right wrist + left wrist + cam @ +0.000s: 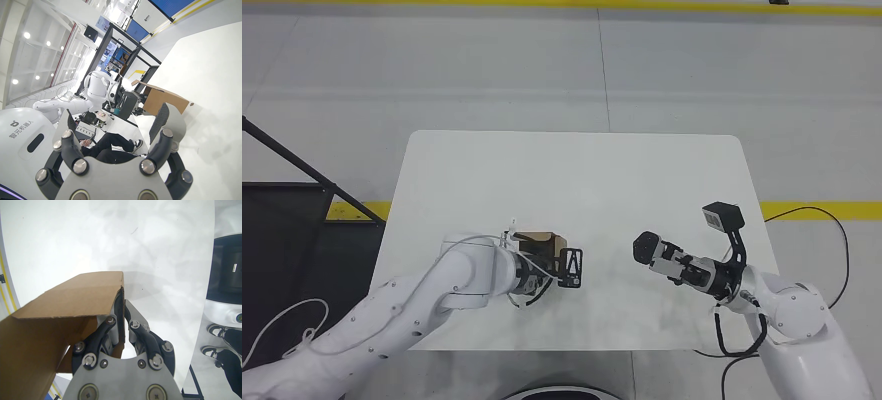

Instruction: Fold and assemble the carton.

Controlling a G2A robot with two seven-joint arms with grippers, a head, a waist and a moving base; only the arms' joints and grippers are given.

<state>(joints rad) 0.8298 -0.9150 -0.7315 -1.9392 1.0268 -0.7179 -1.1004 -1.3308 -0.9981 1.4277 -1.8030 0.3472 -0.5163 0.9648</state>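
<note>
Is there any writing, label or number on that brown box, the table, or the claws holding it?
Brown cardboard carton: no print on the faces shown.
White table: none.
Left gripper, shut on the carton's wall: none.
Right gripper, open: none.

You see: carton [539, 242], one; white table [642, 180], one; grippers, two: left gripper [570, 268] and right gripper [645, 248].
</note>
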